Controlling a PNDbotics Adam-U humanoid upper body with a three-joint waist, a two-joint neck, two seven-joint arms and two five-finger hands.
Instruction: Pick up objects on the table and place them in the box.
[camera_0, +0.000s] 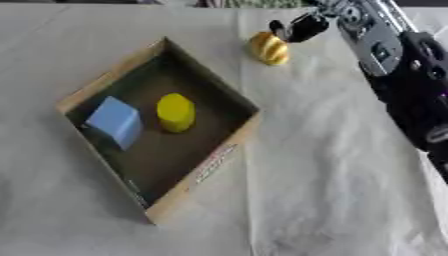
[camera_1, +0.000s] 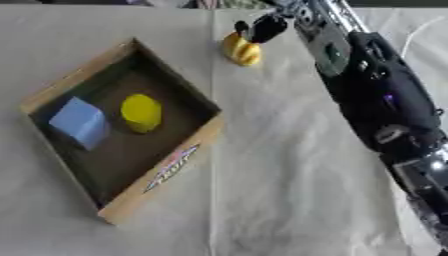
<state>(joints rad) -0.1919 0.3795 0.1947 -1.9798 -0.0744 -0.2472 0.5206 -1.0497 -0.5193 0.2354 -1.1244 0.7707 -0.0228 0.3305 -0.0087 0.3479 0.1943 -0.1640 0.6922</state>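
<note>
A pale, matt cloth with soft creases covers the tabletop (camera_0: 332, 200). The box (camera_0: 203, 172) looks like raw brown cardboard, its rim dull and its inside dark and matt. The blue cube (camera_0: 114, 121) and yellow cylinder (camera_0: 176, 112) in it look smooth and matt, like plastic or foam. The ridged yellow object (camera_0: 268, 48) has a slight sheen. The right hand (camera_0: 302, 26) is glossy black plastic with silver metal parts.
</note>
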